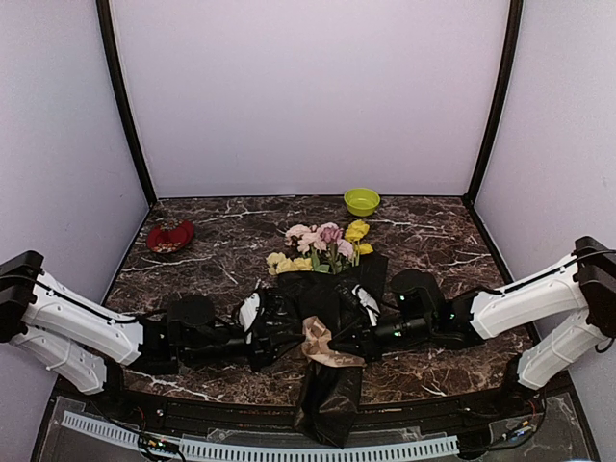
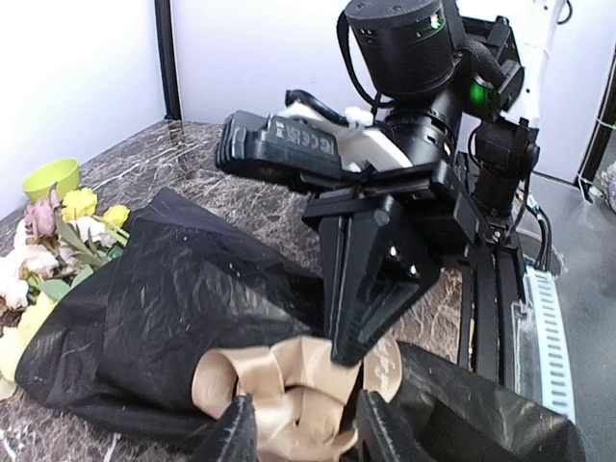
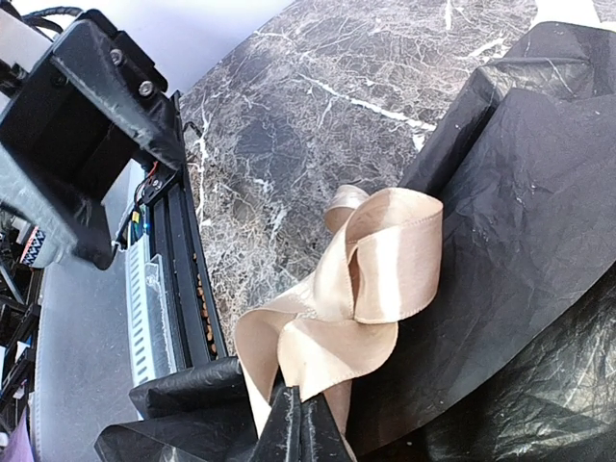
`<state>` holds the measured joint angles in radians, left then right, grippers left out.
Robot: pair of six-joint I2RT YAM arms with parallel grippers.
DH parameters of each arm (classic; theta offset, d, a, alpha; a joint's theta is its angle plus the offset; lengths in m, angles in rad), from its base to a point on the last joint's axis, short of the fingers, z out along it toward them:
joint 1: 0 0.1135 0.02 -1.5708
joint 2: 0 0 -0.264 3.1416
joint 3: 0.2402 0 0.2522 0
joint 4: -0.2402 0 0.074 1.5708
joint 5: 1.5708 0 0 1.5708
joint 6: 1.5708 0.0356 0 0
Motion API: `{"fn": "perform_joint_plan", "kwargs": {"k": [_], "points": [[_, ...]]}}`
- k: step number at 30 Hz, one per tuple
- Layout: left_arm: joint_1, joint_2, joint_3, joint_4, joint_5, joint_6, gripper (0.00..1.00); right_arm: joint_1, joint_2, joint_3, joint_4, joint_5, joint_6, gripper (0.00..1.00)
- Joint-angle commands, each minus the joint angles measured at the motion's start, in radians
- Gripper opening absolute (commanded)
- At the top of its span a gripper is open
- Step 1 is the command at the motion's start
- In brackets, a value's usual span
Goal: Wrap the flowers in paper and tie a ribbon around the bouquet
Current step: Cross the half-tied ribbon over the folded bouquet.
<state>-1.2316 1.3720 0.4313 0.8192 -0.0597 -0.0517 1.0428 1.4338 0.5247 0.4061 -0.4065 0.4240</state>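
1. The right pincer (image 3: 293, 414) is clenched. Its two black fingers press together on a fold of the ribbon (image 3: 371, 274), and the pinched part is hidden behind the fingertips.
2. The left pincer (image 2: 308, 409) is released. Its fingers (image 2: 236, 433) stand apart at the bottom of its wrist view, cut off by the frame edge. Loops of ribbon lie between them; whether either finger touches the ribbon cannot be told.
3. The ribbon sits in loose beige loops on the narrowed part of the bouquet (image 1: 325, 289), between the two pincers. Its ends cannot be traced, and whether it passes under the cone is hidden.
4. The paper (image 1: 332, 404), black and crinkly, lies lengthwise down the middle of the table (image 1: 212, 241). Its lower end hangs over the near edge.
5. The flowers (image 1: 322, 245), pink and yellow, stick out of the far end of the paper; their stems are hidden inside it.
6. From above, both pincers are black against the black paper and hard to make out.
7. A green bowl (image 1: 362, 201) stands near the far edge. A red object (image 1: 170, 236) lies at the far left, too small to tell what it is.
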Motion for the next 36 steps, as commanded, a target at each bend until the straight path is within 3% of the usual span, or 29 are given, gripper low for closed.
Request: {"fn": "perform_joint_plan", "kwargs": {"k": [1,9,13,19,23,28,36], "points": [[-0.005,-0.038,-0.062,-0.141,0.065,0.040,0.35,0.005,-0.012,0.026,0.016,0.003,-0.010,0.00],[-0.026,0.096,0.027,-0.179,0.028,0.216,0.39,0.005,0.004,0.050,0.000,-0.008,-0.007,0.00],[-0.026,0.156,0.059,-0.142,-0.073,0.229,0.35,0.005,0.003,0.049,-0.002,-0.016,-0.002,0.00],[-0.028,0.191,0.073,-0.092,-0.074,0.227,0.33,0.005,-0.015,0.042,-0.008,-0.013,0.001,0.00],[-0.027,0.204,0.081,-0.069,-0.074,0.227,0.23,0.005,-0.019,0.041,-0.015,-0.012,0.001,0.00],[-0.028,0.180,0.062,-0.017,-0.088,0.215,0.00,0.005,-0.026,0.035,-0.015,-0.012,0.002,0.00],[-0.027,0.221,0.120,-0.106,-0.121,0.243,0.00,0.005,-0.052,0.027,-0.007,-0.025,0.008,0.00]]}}
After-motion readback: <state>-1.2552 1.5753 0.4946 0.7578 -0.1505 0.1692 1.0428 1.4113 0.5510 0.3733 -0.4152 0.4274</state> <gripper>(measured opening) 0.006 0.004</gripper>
